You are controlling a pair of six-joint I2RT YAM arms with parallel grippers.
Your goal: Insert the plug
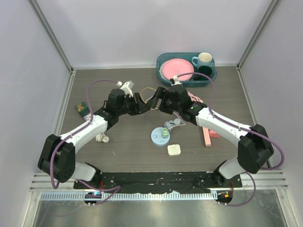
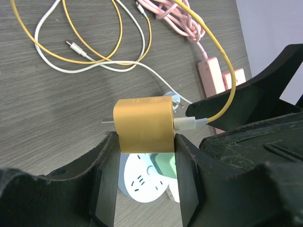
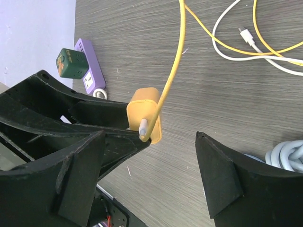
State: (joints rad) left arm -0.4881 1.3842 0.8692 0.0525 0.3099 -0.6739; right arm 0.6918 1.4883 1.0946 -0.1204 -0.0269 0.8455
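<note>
Two fingers (image 2: 106, 161) of the left gripper (image 2: 146, 142) are clamped on the flat sides of the yellow plug (image 2: 144, 124), held off the table at mid-scene. We judge it light, rigid and smooth-shelled, best pinched on those broad faces clear of the prongs (image 2: 107, 121), though its springy yellow cable (image 3: 175, 61) may tug it askew. Rightward, the right gripper (image 3: 156, 151) stands spread wide around that cable with nothing in it, and we note a green adapter (image 1: 164, 134) filling part of the round white socket (image 1: 156, 138) below, a loose white cable (image 2: 47, 61) and a pink power strip (image 2: 222, 75) further right.
</note>
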